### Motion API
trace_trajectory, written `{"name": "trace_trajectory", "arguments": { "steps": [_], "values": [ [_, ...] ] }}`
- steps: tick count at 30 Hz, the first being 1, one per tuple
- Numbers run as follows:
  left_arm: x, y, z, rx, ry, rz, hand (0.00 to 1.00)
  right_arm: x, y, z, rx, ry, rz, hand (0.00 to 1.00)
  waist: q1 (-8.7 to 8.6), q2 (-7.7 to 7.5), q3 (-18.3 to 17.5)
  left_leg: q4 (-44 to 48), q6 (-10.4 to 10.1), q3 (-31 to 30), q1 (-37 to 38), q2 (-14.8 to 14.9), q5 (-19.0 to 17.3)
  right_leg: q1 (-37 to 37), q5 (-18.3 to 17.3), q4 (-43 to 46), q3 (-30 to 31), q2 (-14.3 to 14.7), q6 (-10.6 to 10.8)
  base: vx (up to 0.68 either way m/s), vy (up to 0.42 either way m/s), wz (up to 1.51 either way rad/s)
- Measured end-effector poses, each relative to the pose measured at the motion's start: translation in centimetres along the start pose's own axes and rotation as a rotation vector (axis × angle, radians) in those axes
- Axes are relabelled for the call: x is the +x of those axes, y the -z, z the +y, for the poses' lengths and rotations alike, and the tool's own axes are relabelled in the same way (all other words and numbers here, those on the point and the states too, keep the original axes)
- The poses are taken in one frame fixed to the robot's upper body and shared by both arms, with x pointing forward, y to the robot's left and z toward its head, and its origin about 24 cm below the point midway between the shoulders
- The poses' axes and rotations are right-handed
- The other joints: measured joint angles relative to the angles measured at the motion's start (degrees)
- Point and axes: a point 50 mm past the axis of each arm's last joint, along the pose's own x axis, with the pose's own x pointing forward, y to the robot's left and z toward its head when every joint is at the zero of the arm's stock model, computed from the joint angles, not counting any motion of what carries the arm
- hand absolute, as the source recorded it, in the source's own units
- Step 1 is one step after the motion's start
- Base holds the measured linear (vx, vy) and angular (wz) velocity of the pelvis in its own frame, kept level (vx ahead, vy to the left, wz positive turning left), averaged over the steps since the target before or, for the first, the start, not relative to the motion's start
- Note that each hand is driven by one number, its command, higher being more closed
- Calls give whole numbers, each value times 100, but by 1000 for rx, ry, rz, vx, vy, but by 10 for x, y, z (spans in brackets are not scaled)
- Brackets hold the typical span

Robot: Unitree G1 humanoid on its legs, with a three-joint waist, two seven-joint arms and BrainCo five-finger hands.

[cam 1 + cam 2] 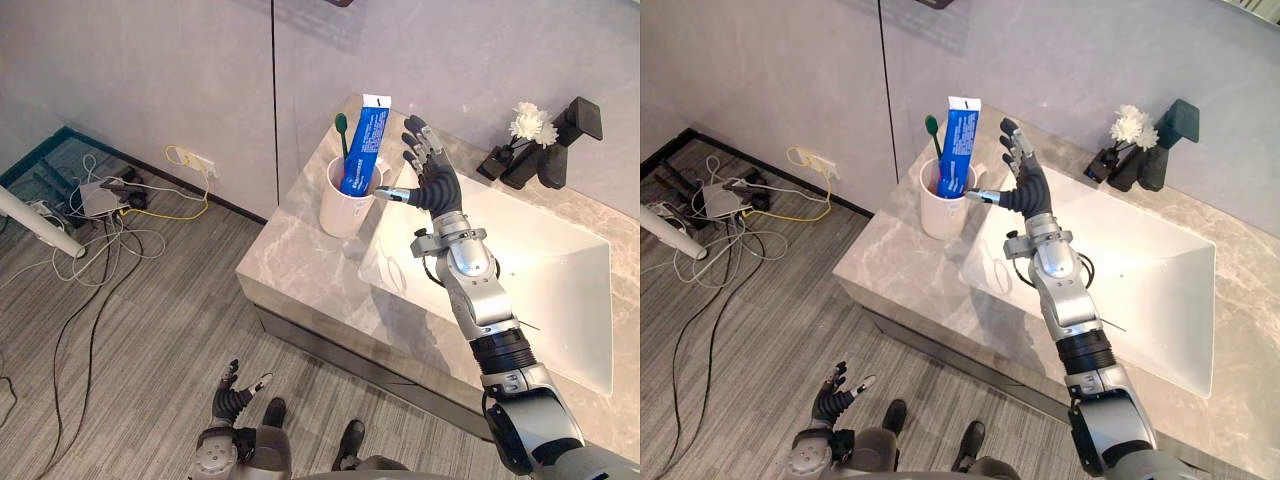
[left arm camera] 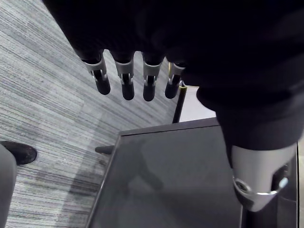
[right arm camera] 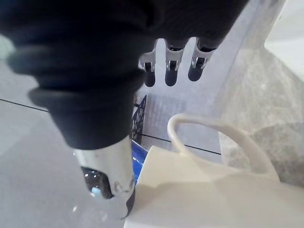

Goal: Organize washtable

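Standing in a white cup (image 1: 348, 205) at upper middle of the frame are a blue tube (image 1: 364, 150), leaning slightly, and a green toothbrush (image 1: 341, 127). The cup sits on the grey stone counter (image 1: 300, 270), just left of the white basin (image 1: 545, 280). The right hand (image 1: 437, 185) hangs just right of the cup, holding nothing, fingers straight and spread, thumb tip close to the rim; contact is unclear. A black tap (image 1: 565, 135) and a white flower (image 1: 530, 122) stand at upper right. The left hand (image 1: 232, 400) is at bottom left over the floor, fingers loosely apart.
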Motion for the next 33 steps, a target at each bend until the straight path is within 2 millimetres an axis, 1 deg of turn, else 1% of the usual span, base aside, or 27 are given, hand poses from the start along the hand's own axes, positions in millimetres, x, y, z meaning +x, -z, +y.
{"name": "trace_trajectory", "arguments": {
  "steps": [4, 7, 11, 13, 16, 18, 20, 22, 24, 25, 26, 28, 30, 31, 33],
  "values": [
    [0, 0, 0, 1, 0, 5, 0, 0, -1, -2, -16, 3, -3, 0, 0, 0, -2, 0, 0, -1, 0, -2, 0, 1, 0, 0, -1, 1, 0, 0, 0, 0],
    [0, 1, 0, 1, 0, 6, 0, 0, -6, -11, -50, 23, -21, 0, -1, 1, -4, 1, 0, -1, 0, -6, 0, 1, 0, 0, -2, 1, 0, 0, 0, 0],
    [0, 1, 0, 1, 0, 8, 0, 1, -32, -28, -108, 47, -122, 0, -54, 1, -6, 1, 0, 6, 4, -6, 0, 1, 0, 0, 3, 2, 0, 0, 0, 0],
    [0, 2, 0, 2, -1, 10, 0, 0, -41, -36, -122, 73, -156, 0, -126, 0, -9, 1, 0, 12, 13, -4, 0, 5, 0, 1, 9, 2, 0, 0, 0, 0],
    [-1, 4, 0, 3, 1, 20, 0, 0, -49, -43, -138, 89, -185, 0, -185, 1, -10, 0, 0, 57, 34, 2, 0, 5, 3, 2, 50, 3, -2, 0, 0, -7],
    [-1, 6, -1, 2, 3, 32, 0, -1, -51, -49, -152, 107, -191, 0, -202, 20, -61, -5, 0, 90, 41, 7, -2, -5, 9, 0, 96, 3, -10, 0, 0, -11],
    [-1, 7, -1, 1, 4, 34, 0, -3, -57, -60, -164, 152, -208, 0, -235, 70, -145, -9, 0, 97, 49, 6, -3, -3, 10, -1, 104, 4, -10, 0, 0, 0],
    [-1, 8, 1, -11, -12, 41, 0, -9, -72, -74, -196, 197, -262, 0, -281, 122, -191, -11, 3, 95, 49, 0, -6, 0, 9, -1, 87, 3, -10, 0, 0, 0],
    [-2, 13, 7, -33, -45, 66, 0, -20, -99, -95, -250, 282, -371, 0, -327, 161, -258, -16, 3, 96, 57, -1, -6, -7, 9, -3, 89, 3, -10, 0, 0, 0],
    [-2, 15, 7, -35, -49, 73, 0, -25, -104, -101, -268, 305, -393, 0, -333, 166, -278, -20, 3, 96, 65, -1, -6, -11, 9, -6, 88, 3, -10, 0, 0, 0],
    [-3, 17, 9, -45, -61, 87, 0, -36, -118, -116, -314, 367, -438, 0, -368, 173, -325, -39, 4, 99, 88, -2, -6, -9, 7, -12, 88, 4, -9, 0, 0, 0],
    [-4, 23, 13, -54, -80, 113, 0, -51, -129, -133, -363, 439, -472, 0, -416, 176, -401, -68, 5, 99, 96, -4, -5, -13, 5, -20, 86, 4, -7, 0, 0, 0],
    [-8, 36, 17, -69, -107, 168, 0, -75, -143, -155, -426, 562, -520, 0, -580, 169, -517, -115, 6, 129, 140, -8, -4, -11, -6, -21, 111, 4, 3, 8, 4, -6],
    [-9, 39, 19, -72, -114, 181, 0, -82, -146, -159, -442, 594, -529, 0, -635, 170, -546, -122, 6, 135, 145, -9, -4, -13, -7, -22, 114, 6, 3, 20, 10, -11],
    [-11, 47, 21, -74, -124, 215, 0, -116, -157, -179, -520, 736, -550, 0, -768, 171, -632, -161, 7, 191, 178, -9, -6, -19, -8, -29, 151, 6, 4, 23, 13, -9]
  ]
}}
